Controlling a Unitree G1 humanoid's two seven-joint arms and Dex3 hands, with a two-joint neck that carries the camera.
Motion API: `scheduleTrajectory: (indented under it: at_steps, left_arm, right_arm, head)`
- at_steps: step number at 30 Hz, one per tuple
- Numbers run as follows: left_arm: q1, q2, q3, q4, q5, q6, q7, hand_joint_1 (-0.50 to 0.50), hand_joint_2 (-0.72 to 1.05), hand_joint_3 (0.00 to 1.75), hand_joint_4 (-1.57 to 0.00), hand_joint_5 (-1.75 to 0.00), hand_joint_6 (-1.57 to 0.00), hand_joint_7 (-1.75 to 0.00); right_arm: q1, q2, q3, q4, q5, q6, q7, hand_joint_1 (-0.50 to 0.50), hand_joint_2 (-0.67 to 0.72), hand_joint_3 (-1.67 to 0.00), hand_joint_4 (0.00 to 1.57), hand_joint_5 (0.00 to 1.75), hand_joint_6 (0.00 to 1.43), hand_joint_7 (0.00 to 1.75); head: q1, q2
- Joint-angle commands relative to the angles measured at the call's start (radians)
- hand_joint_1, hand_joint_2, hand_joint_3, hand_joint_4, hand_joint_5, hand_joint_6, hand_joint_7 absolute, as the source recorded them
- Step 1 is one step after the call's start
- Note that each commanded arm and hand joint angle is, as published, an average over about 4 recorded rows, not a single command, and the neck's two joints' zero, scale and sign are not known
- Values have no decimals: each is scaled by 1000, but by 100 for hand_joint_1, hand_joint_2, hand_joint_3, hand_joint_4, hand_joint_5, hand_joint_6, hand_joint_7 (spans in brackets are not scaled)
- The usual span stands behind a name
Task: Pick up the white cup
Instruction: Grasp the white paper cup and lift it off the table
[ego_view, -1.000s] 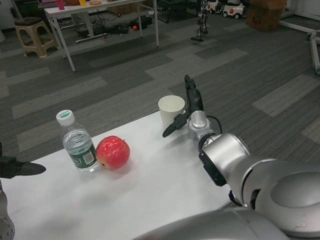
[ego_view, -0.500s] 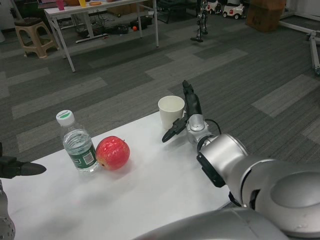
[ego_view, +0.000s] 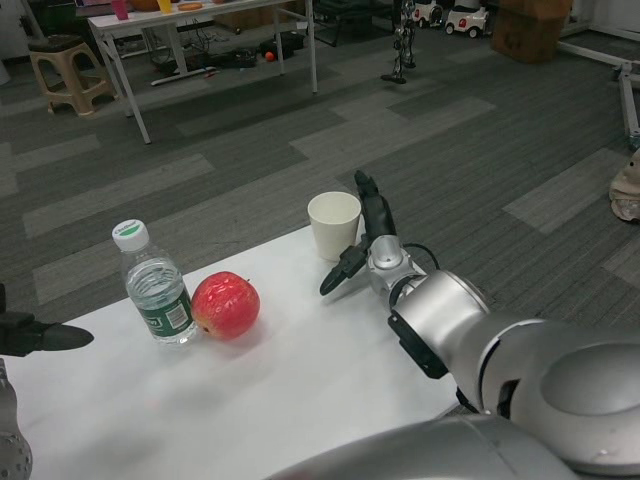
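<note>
A white bench (ego_view: 300, 360) stands in a large room with grey carpet, and near its far edge the right hand (ego_view: 366, 245) has its fingers (ego_view: 368, 205) spread apart, holding nothing, one part reaching up just beside the right wall of the white cup (ego_view: 334, 225) and a lower part pointing left below it. The cup is one plain paper cup, upright, open at the top, and I cannot tell if the fingers touch it. Further left stand one red apple (ego_view: 226, 305) and one water bottle (ego_view: 155, 288) touching each other, and the left hand (ego_view: 40, 336) waits at the left edge.
</note>
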Motion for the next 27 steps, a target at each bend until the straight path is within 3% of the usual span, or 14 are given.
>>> scheduleTrajectory:
  at_steps: [1,3,7,10,17,27]
  left_arm:
    - [-11,-2,8,5,8,-15,-5,-50,-55,9,0,-62,0,0]
    - [-11,-2,7,5,8,-15,-5,-50,-55,9,0,-62,0,0]
    - [-11,-2,7,5,8,-15,-6,-50,-55,9,0,-62,0,0]
    - [-11,-2,7,5,8,-15,-6,-50,-55,9,0,-62,0,0]
    - [-11,-3,7,5,8,-15,-4,-50,-55,9,0,-62,0,0]
    - [-9,-2,7,5,8,-15,-5,-50,-55,9,0,-62,0,0]
  right_arm:
    - [-31,2,-6,10,3,5,-5,-45,41,0,32,32,11,37]
    - [-31,2,-8,13,3,5,-5,-43,33,0,49,53,23,56]
    - [-31,3,-10,17,3,5,-5,-41,15,0,94,131,71,122]
    - [-31,3,-12,17,3,5,-5,-35,12,-2,113,160,96,147]
    - [-30,0,-16,31,5,5,-5,-25,3,-8,131,165,120,161]
    - [-4,-5,-30,25,5,5,6,-9,14,-8,136,165,123,161]
  head:
    - [0,0]
    - [-1,0]
    - [-1,-1]
    - [-4,-2]
    - [-3,-6]
    - [0,-7]
